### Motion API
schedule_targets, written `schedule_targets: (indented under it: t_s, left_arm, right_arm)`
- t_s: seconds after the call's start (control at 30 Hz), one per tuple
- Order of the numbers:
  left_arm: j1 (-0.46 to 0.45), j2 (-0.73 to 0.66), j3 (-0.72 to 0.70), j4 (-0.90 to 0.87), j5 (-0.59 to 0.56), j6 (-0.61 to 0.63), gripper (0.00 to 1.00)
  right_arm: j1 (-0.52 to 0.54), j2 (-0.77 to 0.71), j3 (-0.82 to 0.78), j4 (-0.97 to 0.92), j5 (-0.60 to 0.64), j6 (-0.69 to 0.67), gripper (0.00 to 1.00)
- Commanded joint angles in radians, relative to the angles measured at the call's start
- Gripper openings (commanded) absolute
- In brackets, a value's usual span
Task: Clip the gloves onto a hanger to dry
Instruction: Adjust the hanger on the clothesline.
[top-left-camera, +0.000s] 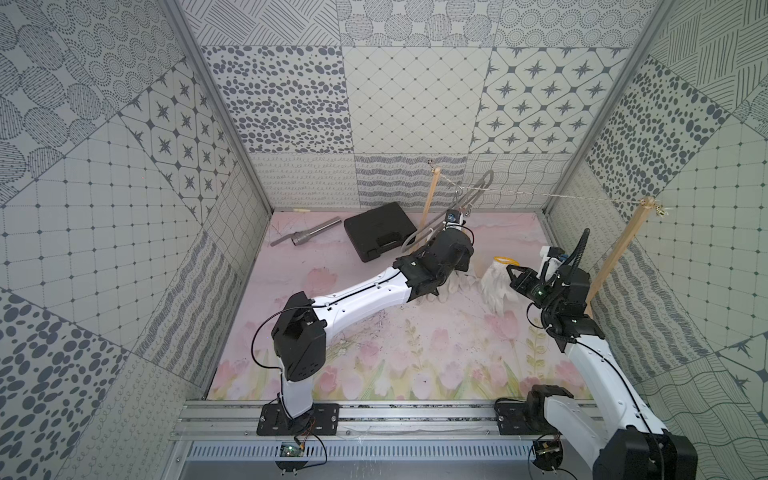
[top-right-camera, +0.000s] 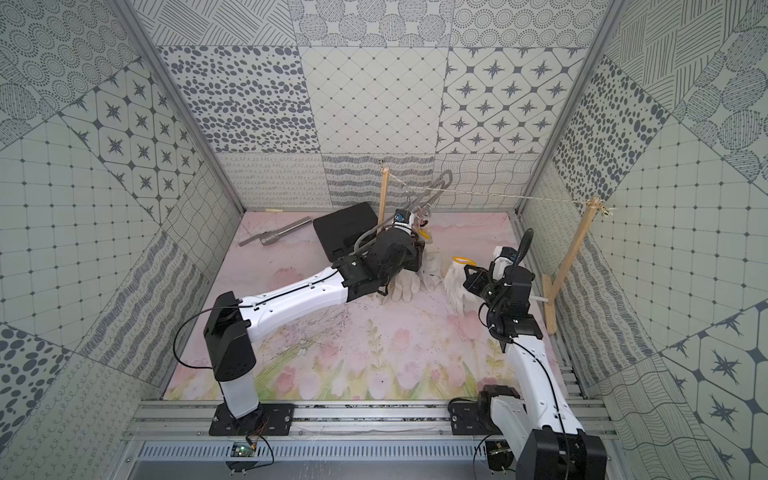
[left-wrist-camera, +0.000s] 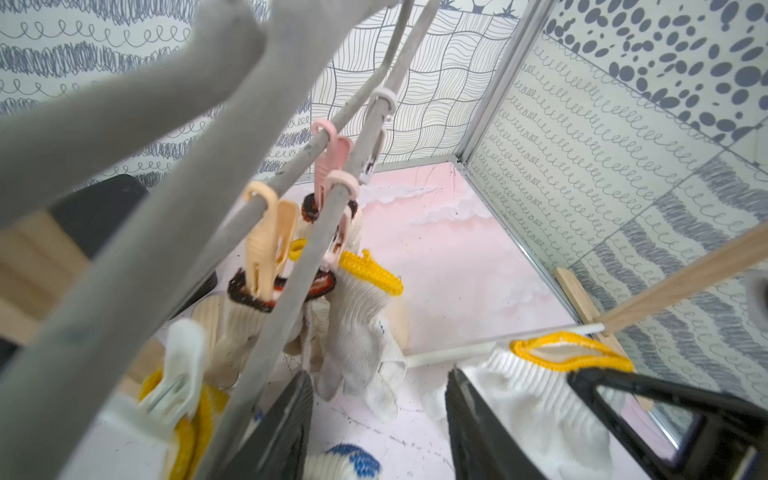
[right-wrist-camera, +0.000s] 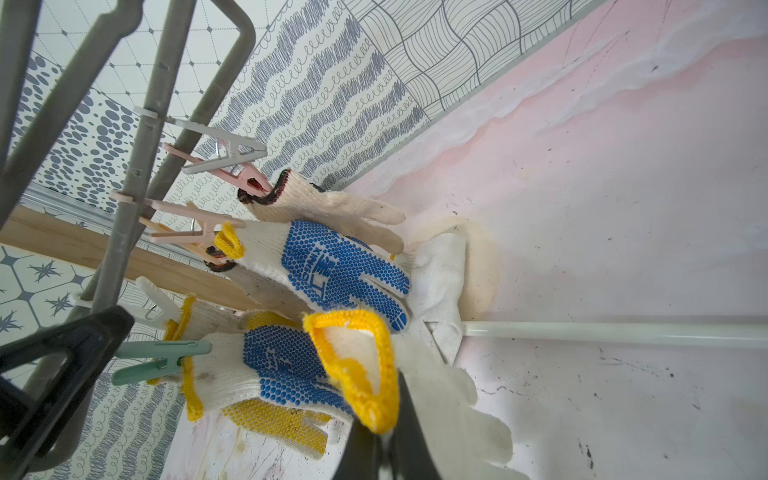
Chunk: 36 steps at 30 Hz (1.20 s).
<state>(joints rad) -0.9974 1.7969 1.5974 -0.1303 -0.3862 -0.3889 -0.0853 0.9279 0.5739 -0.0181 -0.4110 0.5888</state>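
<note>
The hanger hangs tilted from the string, at about 1 o'clock on the desk. Several gloves are already clipped to it by pastel pegs, and their fingers reach down to the desk. One blue-dotted glove carries a printed mark on the palm. It has Chinese characters and Latin letters that seem to begin with XIN, but I cannot read the whole word. The left pincer is beside the lower bars of the hanger, its jaws apart with nothing between them. At about 3 o'clock the right pincer is clenched on the yellow-edged cuff of a plain white glove, whose fingers lie on the desk.
</note>
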Motion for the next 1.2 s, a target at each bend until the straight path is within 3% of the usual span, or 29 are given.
schedule_targets:
  t_s: [0.0,0.23,0.43,0.73,0.97,1.17]
  left_arm:
    - [0.038,-0.138,-0.135,0.082,0.121,0.092,0.55]
    - [0.125,-0.176,-0.184,0.012,0.112,0.070,0.58]
    - [0.216,-0.208,-0.247,0.047,0.150,0.078,0.58]
    - [0.266,-0.239,-0.279,0.080,0.168,0.141,0.65]
    - [0.288,-0.181,-0.242,0.091,0.194,0.169,0.65]
    - [0.291,-0.142,-0.212,0.113,0.178,0.192,0.65]
  right_arm:
    - [-0.001,-0.020,0.021,0.040,-0.016,0.008,0.00]
    - [0.008,0.018,0.059,0.101,-0.105,-0.001,0.00]
    - [0.059,0.003,0.079,0.090,-0.081,-0.036,0.00]
    - [0.153,-0.058,0.024,0.039,0.037,-0.095,0.00]
    - [0.153,-0.143,0.064,-0.179,0.290,-0.122,0.00]
    - [0.153,-0.140,0.080,-0.184,0.270,-0.143,0.00]
